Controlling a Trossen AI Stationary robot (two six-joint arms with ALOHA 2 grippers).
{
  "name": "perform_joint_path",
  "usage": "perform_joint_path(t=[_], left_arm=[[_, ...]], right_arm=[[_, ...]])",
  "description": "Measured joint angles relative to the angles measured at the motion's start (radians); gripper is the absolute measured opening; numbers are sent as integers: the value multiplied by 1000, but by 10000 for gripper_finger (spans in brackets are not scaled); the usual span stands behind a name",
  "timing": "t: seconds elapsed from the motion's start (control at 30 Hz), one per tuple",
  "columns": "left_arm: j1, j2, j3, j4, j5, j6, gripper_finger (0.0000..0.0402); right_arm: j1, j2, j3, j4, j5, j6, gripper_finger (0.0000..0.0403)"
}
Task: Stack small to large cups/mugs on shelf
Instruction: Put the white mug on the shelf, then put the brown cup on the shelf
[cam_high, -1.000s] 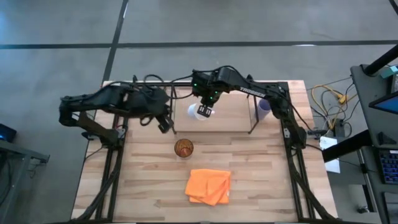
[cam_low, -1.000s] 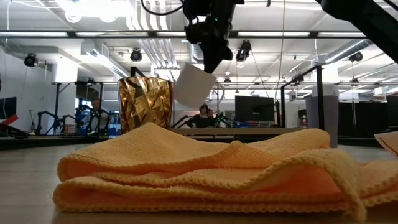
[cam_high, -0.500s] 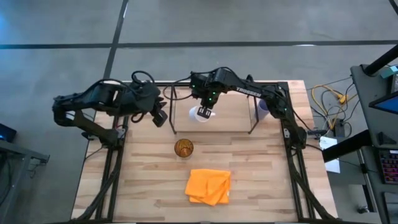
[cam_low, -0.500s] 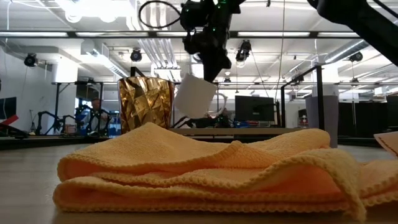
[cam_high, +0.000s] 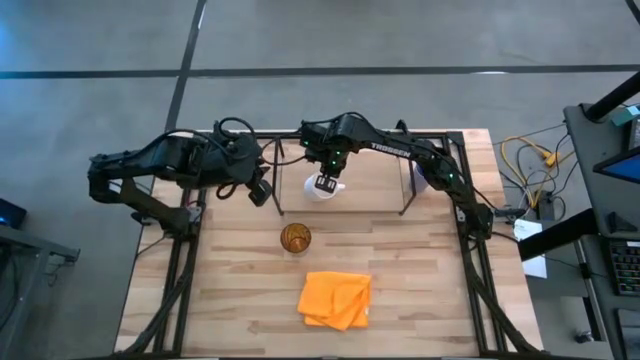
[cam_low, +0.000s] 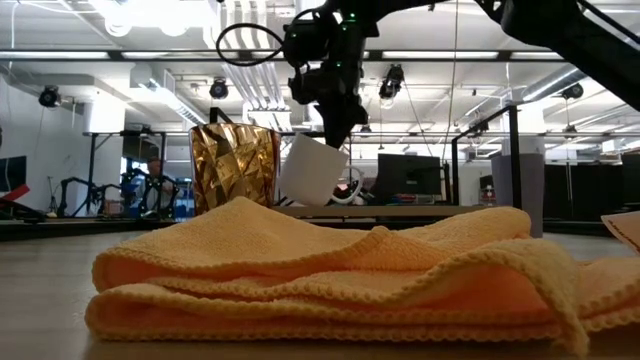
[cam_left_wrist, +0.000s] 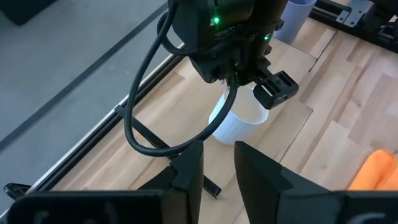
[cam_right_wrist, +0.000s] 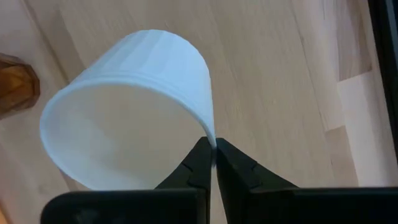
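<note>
My right gripper (cam_high: 326, 183) reaches over the left part of the shelf (cam_high: 375, 185), a pale wood board on thin black rods, and is shut on the white mug (cam_high: 318, 189). The mug (cam_low: 312, 172) hangs tilted just above the board. The amber tumbler (cam_high: 295, 238) stands on its base on the table in front of the shelf. The pale lavender cup (cam_high: 424, 172) stands by the shelf's right end. My left gripper (cam_high: 262, 192) waits off the shelf's left end, open by a narrow gap and empty. My right gripper pinches the white mug's rim (cam_right_wrist: 208, 132), one finger inside the mouth and one outside. The fingers come from above, pointing down. The mug hangs tilted below them, mouth up. Whether its base (cam_low: 303, 198) touches the shelf board, I cannot tell.
A folded orange cloth (cam_high: 335, 298) lies on the table near its front edge. The shelf's black legs (cam_high: 279, 205) stand at the board's left and right ends. Black arm-mount frames run along both table sides. Bare board lies right of the mug.
My right gripper has gone down and a little toward the table's left edge with the white mug, which has dropped closer to the shelf board and stays tilted. My left gripper has drawn back slightly toward the left edge.
</note>
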Motion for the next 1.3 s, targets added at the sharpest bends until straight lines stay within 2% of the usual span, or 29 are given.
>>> perform_joint_path(t=[0.87,1.07,1.3], left_arm=[[0,0,0,0,2,0,77],[0,0,0,0,2,0,77],[0,0,0,1,2,-1,77]], right_arm=[[3,-9,3,50,12,-18,79],[5,-19,58,31,36,-11,69],[26,-142,51,-66,36,0,46]])
